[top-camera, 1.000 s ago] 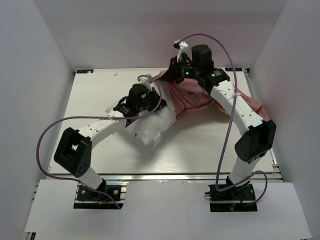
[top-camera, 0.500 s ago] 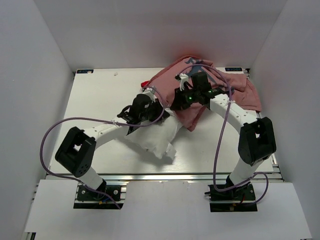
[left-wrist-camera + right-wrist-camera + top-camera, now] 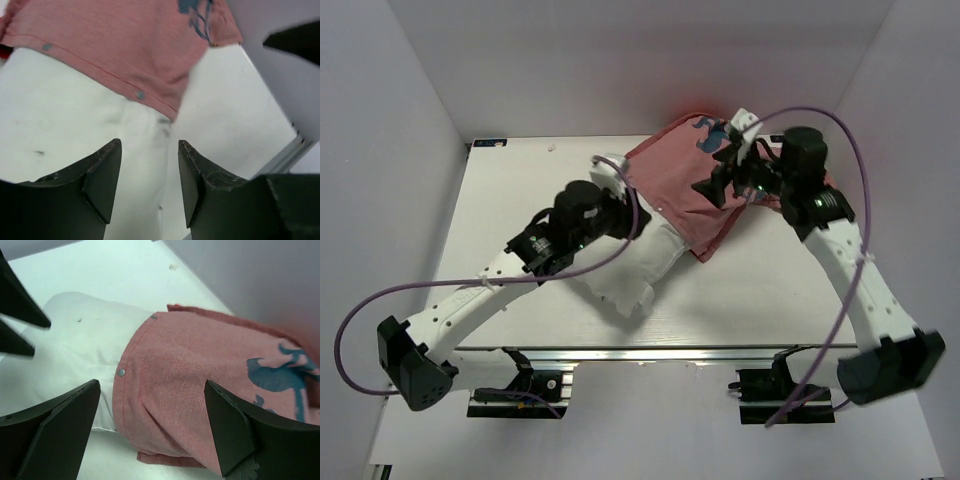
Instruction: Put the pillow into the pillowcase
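Both arms have pulled back; our left end effector [image 3: 150,144] and right end effector [image 3: 151,385] hang released, empty. On the bench [image 3: 520,190], the pillowcase [image 3: 685,185] sleeves the far half of the pillow [image 3: 630,270]. Both seem soft and light; we'd pinch the case's hem [image 3: 120,390].

Two arms, left arm [image 3: 470,297] and right arm [image 3: 860,275]: white tubular links, chunky black joint housings, black bases. Purple cable [image 3: 817,109] loops loosely along each. Jaws matte black, wedge-shaped, lightly scuffed.
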You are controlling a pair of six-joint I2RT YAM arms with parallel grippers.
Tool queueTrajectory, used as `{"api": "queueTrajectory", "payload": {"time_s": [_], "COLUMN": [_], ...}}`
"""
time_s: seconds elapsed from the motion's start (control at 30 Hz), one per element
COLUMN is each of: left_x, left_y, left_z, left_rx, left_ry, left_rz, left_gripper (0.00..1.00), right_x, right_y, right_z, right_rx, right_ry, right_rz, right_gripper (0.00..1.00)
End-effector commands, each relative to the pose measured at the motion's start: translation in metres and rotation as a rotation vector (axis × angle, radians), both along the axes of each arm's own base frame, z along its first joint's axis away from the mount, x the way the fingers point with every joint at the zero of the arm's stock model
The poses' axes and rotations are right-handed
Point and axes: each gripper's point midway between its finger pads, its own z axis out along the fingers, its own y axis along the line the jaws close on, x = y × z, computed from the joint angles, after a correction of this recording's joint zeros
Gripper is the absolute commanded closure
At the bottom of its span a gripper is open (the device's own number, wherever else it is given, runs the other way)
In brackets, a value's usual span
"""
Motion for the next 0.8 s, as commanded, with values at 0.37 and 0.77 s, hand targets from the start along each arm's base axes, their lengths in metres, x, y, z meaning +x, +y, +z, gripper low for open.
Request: {"api": "queueTrajectory", "payload": {"time_s": [0.37,0.77], "left_x": [-0.047,0.023], "left_y": [0.008,0.006], "left_z": [-0.147,-0.178], "left_rx": [1.018,1.117], "left_ry": [-0.057,-0.036], "left_rz": [0.105,0.285], "left_gripper": [0.27,0.93], "right_x": [-0.048,-0.060], "right_y": [-0.043,-0.063], "right_z": [-0.051,-0.067], "right_rx": [-0.003,-0.012], "right_ry": [-0.059,-0.037], "right_rz": [-0.114,-0.181], "right_gripper": [0.11,0.11]}}
